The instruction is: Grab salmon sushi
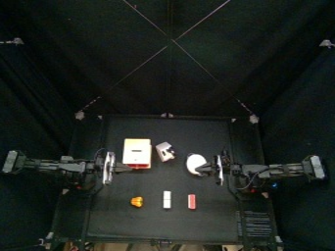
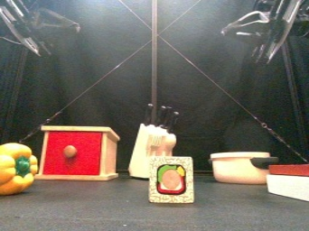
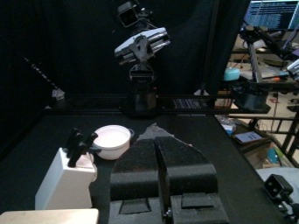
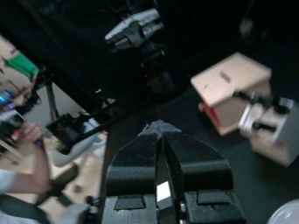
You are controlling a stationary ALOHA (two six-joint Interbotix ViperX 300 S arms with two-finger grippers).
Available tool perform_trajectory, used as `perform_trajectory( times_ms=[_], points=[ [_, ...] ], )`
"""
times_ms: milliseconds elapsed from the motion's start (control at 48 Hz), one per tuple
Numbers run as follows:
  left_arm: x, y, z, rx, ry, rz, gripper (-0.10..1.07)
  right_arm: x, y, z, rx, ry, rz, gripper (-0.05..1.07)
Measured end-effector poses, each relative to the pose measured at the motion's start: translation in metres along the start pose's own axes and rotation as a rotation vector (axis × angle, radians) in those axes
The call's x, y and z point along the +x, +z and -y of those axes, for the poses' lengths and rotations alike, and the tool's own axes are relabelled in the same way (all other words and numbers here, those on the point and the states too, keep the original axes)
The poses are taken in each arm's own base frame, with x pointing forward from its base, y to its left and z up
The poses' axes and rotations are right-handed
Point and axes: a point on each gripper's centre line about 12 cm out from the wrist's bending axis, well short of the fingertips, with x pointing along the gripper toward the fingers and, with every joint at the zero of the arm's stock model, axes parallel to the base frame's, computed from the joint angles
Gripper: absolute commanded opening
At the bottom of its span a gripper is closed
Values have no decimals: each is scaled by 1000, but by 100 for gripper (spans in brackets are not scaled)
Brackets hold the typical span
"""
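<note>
Nearest the front edge of the black surface (image 1: pixel 118 224) lies a row of three small pieces. In the top view the orange-yellow piece (image 1: pixel 137 202) is on the left, a plain white piece (image 1: pixel 167 200) in the middle, and the salmon sushi (image 1: pixel 191 201) on the right, a tiny red-pink oblong with a whitish edge. The three lie apart from one another and nothing touches the salmon sushi. In the front view the yellow piece (image 2: pixel 16 168) sits at the far left, the middle piece (image 2: pixel 171 179) stands upright with a pink and green face, and at the right edge shows a red-topped white block (image 2: pixel 290 180), cut off by the frame.

Farther back stands a second row: a light wooden box with a red front and a round knob (image 2: pixel 79 152) on the left, a white knife block (image 2: pixel 152 145) with dark handles in the middle, and a white round dish (image 2: pixel 244 166) on the right.

The left gripper (image 3: pixel 160 145) hangs over the left side of the surface with its fingers pressed together, holding nothing. The right gripper (image 4: pixel 160 136) hangs over the right side, its fingers likewise closed on nothing. Both are raised well clear of the pieces, well apart from the salmon sushi.

Beyond the curtain, the right wrist view shows a person's arm (image 4: pixel 30 179)
</note>
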Motion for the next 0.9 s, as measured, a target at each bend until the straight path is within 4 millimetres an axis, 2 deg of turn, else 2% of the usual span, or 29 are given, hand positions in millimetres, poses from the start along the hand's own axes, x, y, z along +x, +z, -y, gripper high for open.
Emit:
perform_trajectory(
  times_ms=[146,250,438,667,896],
  points=[
    [0,0,0,2,0,0,-3,9,-12,2,306,-78,-138,5],
    [0,-1,0,2,2,-2,-3,7,-20,-4,433,-121,-276,5],
    [0,-2,-1,-1,3,-5,-3,0,-26,-7,532,-217,-457,6],
    [-2,-7,-1,-1,3,-18,-3,-8,-16,7,616,-399,-527,6],
    [-2,-9,0,-6,2,-23,-3,-17,-19,19,630,-596,-572,6]
  ],
)
